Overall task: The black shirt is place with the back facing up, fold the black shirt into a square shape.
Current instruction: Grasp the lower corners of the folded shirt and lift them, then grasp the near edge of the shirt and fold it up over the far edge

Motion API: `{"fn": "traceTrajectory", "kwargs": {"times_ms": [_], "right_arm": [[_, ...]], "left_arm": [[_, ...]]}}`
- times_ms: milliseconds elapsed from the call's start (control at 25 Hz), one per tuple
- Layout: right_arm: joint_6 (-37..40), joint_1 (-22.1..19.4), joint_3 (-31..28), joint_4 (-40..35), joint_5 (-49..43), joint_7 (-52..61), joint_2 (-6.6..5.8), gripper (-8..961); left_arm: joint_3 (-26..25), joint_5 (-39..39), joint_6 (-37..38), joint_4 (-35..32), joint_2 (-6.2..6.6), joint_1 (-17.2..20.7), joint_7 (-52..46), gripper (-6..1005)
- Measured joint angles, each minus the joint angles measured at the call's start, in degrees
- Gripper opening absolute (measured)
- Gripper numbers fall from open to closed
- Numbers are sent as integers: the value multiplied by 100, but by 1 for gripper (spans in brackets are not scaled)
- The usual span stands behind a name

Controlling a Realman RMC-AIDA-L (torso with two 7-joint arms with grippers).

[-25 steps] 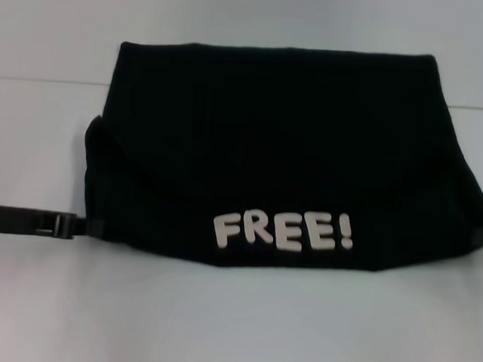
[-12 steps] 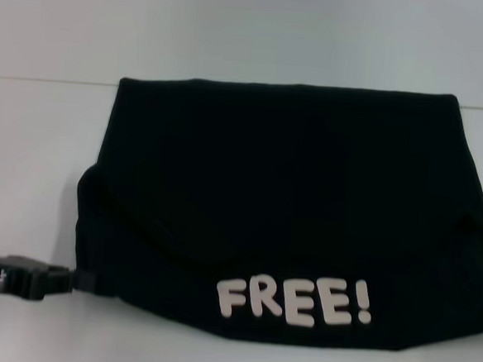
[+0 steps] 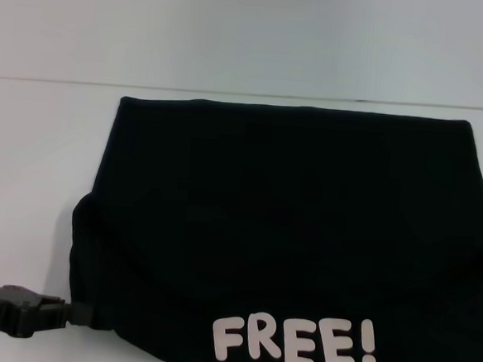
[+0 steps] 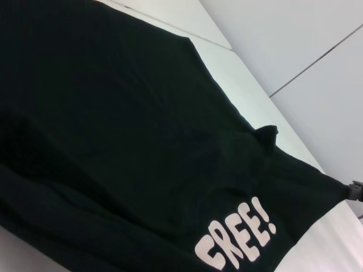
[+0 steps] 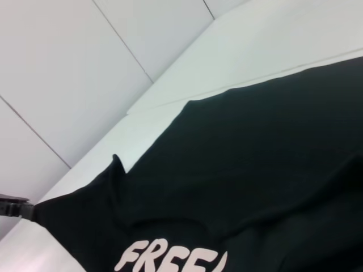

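Gripping black shirt (image 3: pixel 280 225) corner: left tool (image 3: pixel 71 312) | right tool hidden, state unclear

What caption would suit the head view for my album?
Left end effector pinches the lower left edge of the black shirt, its white "FREE!" lettering facing the camera above a white table.

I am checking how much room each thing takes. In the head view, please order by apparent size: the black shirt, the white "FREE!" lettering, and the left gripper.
1. The black shirt, by far the largest.
2. The "FREE!" lettering.
3. The left gripper; it is partly cut off by the picture's edge, so its rank against the lettering is unsure.
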State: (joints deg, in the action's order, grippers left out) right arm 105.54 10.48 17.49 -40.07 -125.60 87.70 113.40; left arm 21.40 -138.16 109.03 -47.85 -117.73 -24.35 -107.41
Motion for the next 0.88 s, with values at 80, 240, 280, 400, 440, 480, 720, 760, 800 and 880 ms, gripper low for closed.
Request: {"fn": "traceTrajectory", "kwargs": {"times_ms": [80, 240, 280, 400, 440, 480, 720, 760, 800, 880], "right_arm": [[122, -98, -60, 1, 0, -79, 8, 7], [285, -264, -182, 0, -6, -200, 36, 7], [307, -290, -224, 0, -7, -234, 44, 7], [339, -312, -289, 0, -9, -281, 50, 8], [343, -297, -295, 4, -8, -282, 46, 8], [343, -268, -299, 14, -9, -282, 39, 8], [177, 2, -610, 53, 7, -340, 19, 8], [148, 55, -700, 57, 10, -366, 17, 8], [103, 129, -822, 63, 17, -399, 14, 8], [4, 282, -1041, 71, 29, -434, 14, 8]], "left_arm": [[-1, 0, 47, 1, -1, 3, 0, -1], [-3, 0, 95, 9, -4, 2, 0, -1], [-4, 0, 99, 11, -4, 3, 0, 0], [-6, 0, 107, 17, -4, 3, 1, 0], [-5, 0, 108, 20, -4, -7, 2, 0], [-5, 0, 104, 22, -4, -22, 2, 0], [-5, 38, -32, 52, 79, -306, -32, 0], [-4, 49, -95, 61, 102, -393, -34, 0], [-4, 49, -234, 96, 129, -503, -48, 0], [-2, 51, -517, 203, 178, -682, -78, 0]]}}
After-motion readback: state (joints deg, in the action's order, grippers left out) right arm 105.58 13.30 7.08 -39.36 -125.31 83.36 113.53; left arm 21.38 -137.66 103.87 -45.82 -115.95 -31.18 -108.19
